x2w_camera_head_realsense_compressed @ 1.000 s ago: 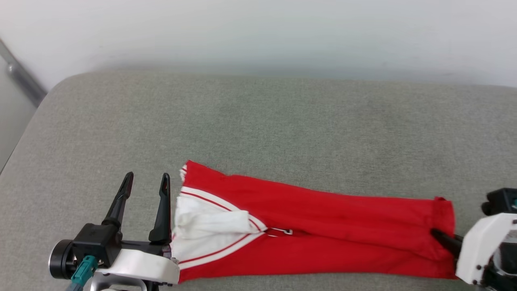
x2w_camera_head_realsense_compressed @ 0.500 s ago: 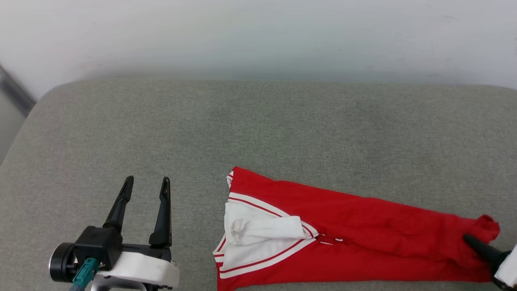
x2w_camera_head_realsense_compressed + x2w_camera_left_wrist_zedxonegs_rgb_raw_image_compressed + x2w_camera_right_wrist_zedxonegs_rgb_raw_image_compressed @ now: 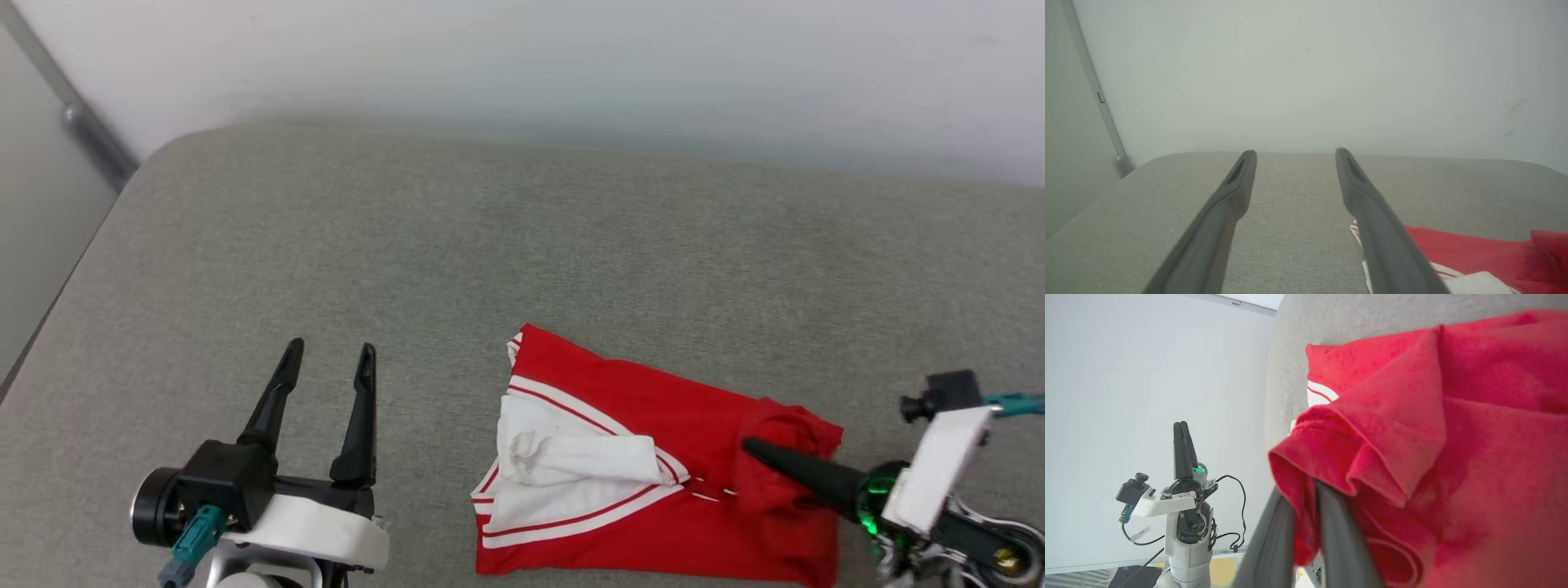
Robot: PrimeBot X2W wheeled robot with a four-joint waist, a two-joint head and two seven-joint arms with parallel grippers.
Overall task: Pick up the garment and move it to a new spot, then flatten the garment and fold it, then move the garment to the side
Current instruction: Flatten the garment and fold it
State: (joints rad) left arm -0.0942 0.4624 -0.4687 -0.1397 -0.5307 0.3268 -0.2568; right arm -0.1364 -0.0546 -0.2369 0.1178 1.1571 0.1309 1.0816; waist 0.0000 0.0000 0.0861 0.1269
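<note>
ITEM: garment (image 3: 645, 404), part-folded, on grey cushion (image 3: 490, 245)

Lay at near right of the grey cushion, white sleeve (image 3: 571, 457) uppermost at its left end; right gripper (image 3: 749, 445) clenched on the red right-hand end, which was doubled over toward the left; left gripper (image 3: 332, 347) released, fingers spread, left of the garment and apart from it.

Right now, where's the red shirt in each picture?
Head view: shirt lower middle-right, right gripper pinching its bunched end.
Left wrist view: shirt in the bottom-right corner.
Right wrist view: shirt up close across the right side.
Shared landmark: the grey cushion under it.
</note>
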